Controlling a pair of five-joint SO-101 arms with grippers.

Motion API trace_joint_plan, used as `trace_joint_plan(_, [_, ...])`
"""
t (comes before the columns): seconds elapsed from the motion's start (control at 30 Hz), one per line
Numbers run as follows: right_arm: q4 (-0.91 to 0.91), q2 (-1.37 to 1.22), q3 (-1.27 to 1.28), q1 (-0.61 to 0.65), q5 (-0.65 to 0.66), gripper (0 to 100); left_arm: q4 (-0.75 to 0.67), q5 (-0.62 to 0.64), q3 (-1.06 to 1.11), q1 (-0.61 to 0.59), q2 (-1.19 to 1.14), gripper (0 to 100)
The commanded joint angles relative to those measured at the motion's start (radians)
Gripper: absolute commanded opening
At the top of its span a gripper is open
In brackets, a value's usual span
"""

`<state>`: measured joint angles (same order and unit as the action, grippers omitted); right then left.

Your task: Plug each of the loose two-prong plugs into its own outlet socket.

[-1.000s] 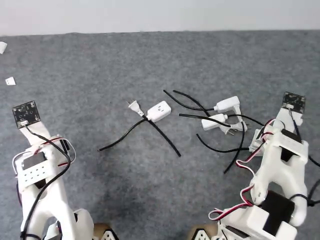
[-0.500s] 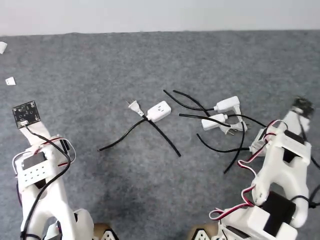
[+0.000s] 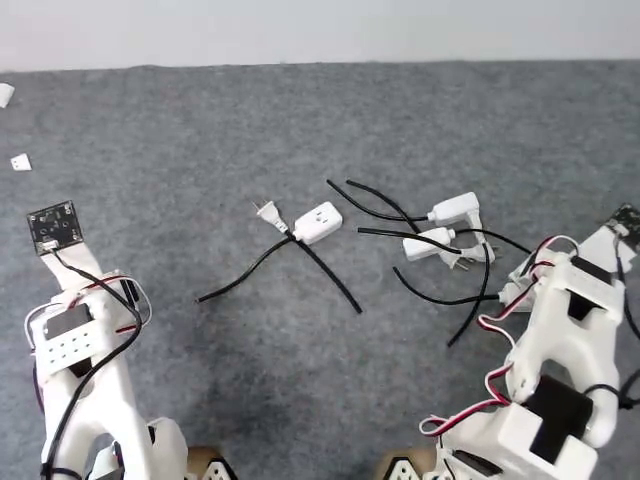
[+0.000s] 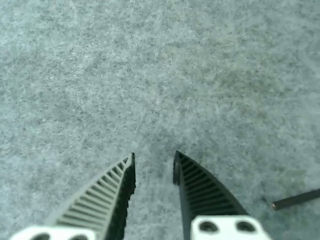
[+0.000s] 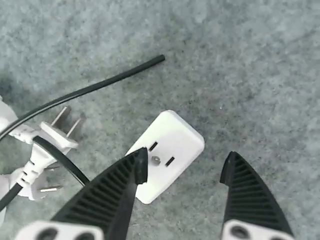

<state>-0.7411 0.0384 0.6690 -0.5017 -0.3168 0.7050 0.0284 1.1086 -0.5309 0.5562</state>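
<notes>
Right gripper (image 5: 186, 164) spread over outlet socket (image 5: 172, 144), partly hiding it; left gripper (image 4: 154, 161) slightly parted

The setting reads as a robotics lab bench rather than a home or a shop. A grey felt-like mat (image 3: 200, 120) covers the whole table, and a plain white wall (image 3: 320, 30) runs behind it. The left arm (image 3: 75, 370) and the right arm (image 3: 560, 350) are white plastic builds with loose red, white and black wires (image 3: 492, 320) and a bare circuit board (image 3: 53, 228) — open test hardware. The cords (image 3: 330, 278) are short lengths with cut ends, bearing a plug (image 3: 266, 211) or an outlet socket (image 3: 318, 222) — practice props laid out on the mat.
</notes>
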Motion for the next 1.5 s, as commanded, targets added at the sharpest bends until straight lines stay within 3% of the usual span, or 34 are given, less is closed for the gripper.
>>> trace_joint_plan(0.0, [0.005,-0.016,-0.017,0.005,-0.011,23.3,0.011,-0.014,-0.005,0.003,0.012,12])
trace_joint_plan(0.13, [0.008,-0.084,-0.021,0.001,0.11,23.2,0.011,-0.014,-0.005,0.003,0.012,12])
trace_joint_plan(0.63, [-0.001,-0.102,-0.084,0.077,0.12,23.2,0.011,-0.014,-0.005,0.003,0.012,12])
trace_joint_plan(0.8, [0.002,-0.102,-0.086,0.11,0.196,23.2,0.012,-0.014,-0.005,0.002,0.012,12])
trace_joint_plan(1.0, [0.108,-0.102,-0.087,0.11,0.193,22.9,0.012,-0.014,-0.005,0.002,0.012,12])
trace_joint_plan(1.23, [0.11,-0.09,-0.095,0.097,0.201,1.3,0.012,-0.015,-0.005,0.002,0.012,12])
trace_joint_plan(1.47, [-0.07,0.001,-0.164,0.111,0.245,0.8,0.012,-0.015,-0.005,0.002,0.012,12])
